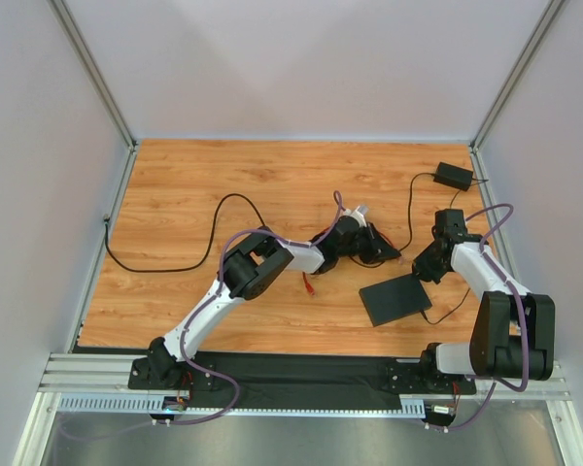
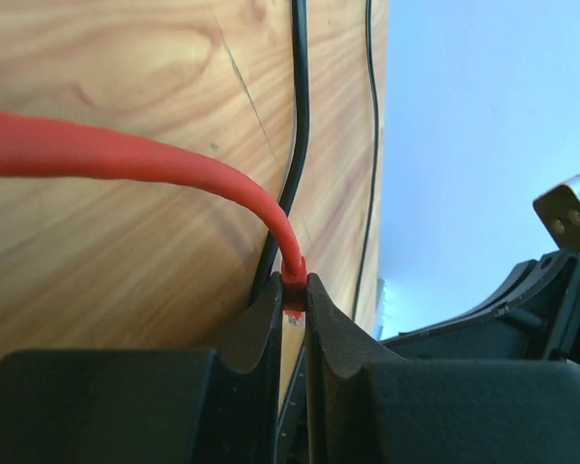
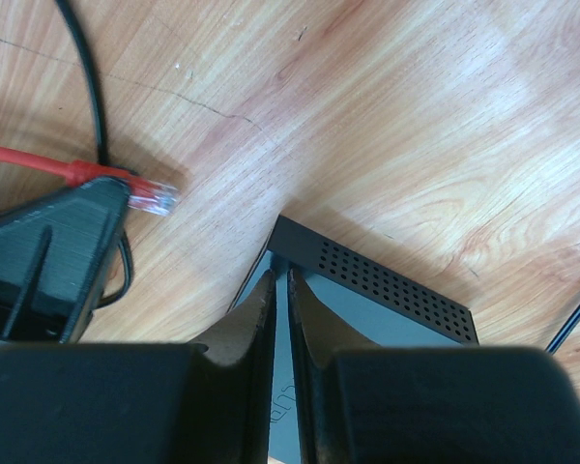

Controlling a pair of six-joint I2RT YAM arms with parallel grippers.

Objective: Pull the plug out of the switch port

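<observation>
The switch, a thin flat black box, lies right of centre; its vented edge shows in the right wrist view. My right gripper is shut, its tips resting on the box's top near the far corner. My left gripper is shut on the plug of the red cable. In the right wrist view the clear-tipped plug sticks out of the left gripper's fingers, just above the wood and apart from the box. The port itself is hidden.
A small black adapter brick sits at the back right with thin black leads running off it. A long black cable loops across the left of the table. Two black cables run past the left gripper. Walls close in three sides.
</observation>
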